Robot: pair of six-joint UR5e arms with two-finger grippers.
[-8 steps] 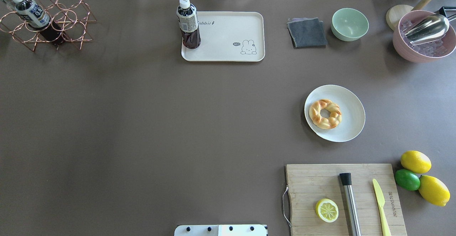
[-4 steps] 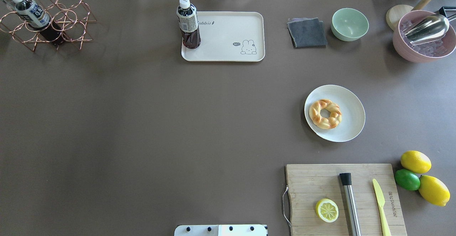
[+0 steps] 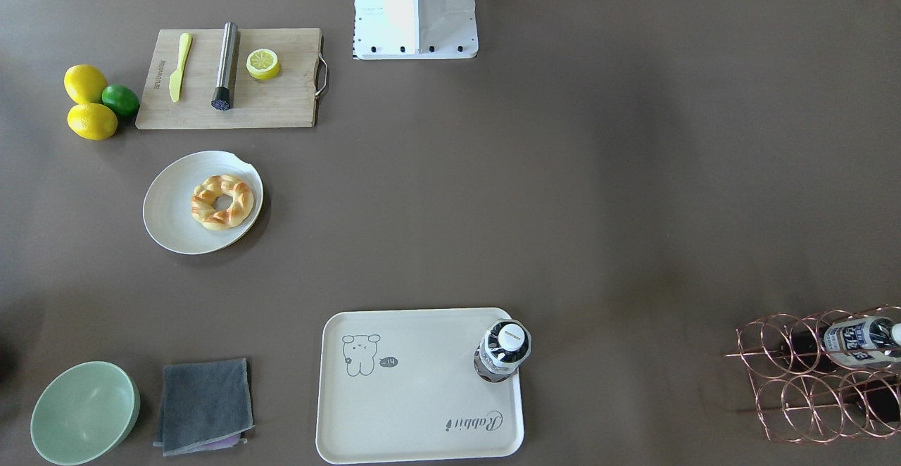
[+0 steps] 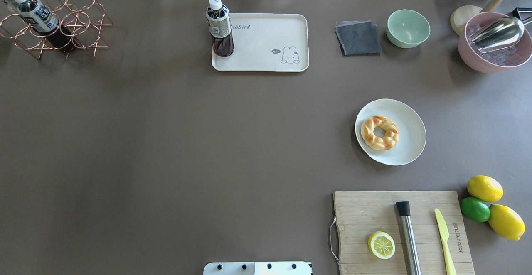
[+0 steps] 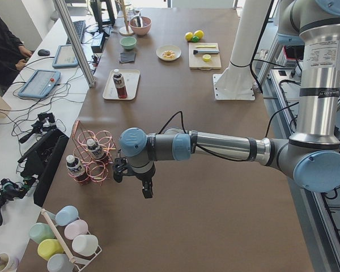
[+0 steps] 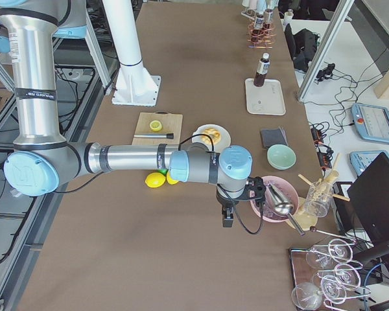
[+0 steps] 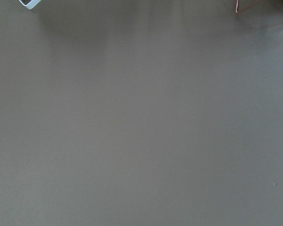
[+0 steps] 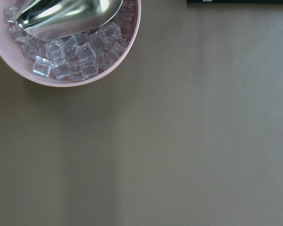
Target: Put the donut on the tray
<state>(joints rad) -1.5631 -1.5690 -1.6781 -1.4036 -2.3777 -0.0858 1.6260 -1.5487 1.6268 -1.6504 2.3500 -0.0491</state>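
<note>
PICK YET TO BEGIN: the donut [image 4: 379, 132] lies flat on a round plate [image 4: 411, 152] on the robot's right side of the counter [image 4: 166, 142]. It is well apart from the tray [image 4: 266, 50], where a bottle [image 4: 220, 28] stands upright in one corner. Neither arm is near either. The right arm reaches out level, its right tool [image 6: 227, 220] pointing down beside a pink ice bowl [image 4: 467, 57]. The left arm stretches likewise at the opposite end, its left tool [image 5: 146, 192] hanging by a copper rack [image 5: 99, 161]. Whether either tool is apart or together cannot be told from these side views. The next move likely falls to the right arm — swing over the plate, descend on the donut's ring, then carry it to the tray's bare part.
</note>
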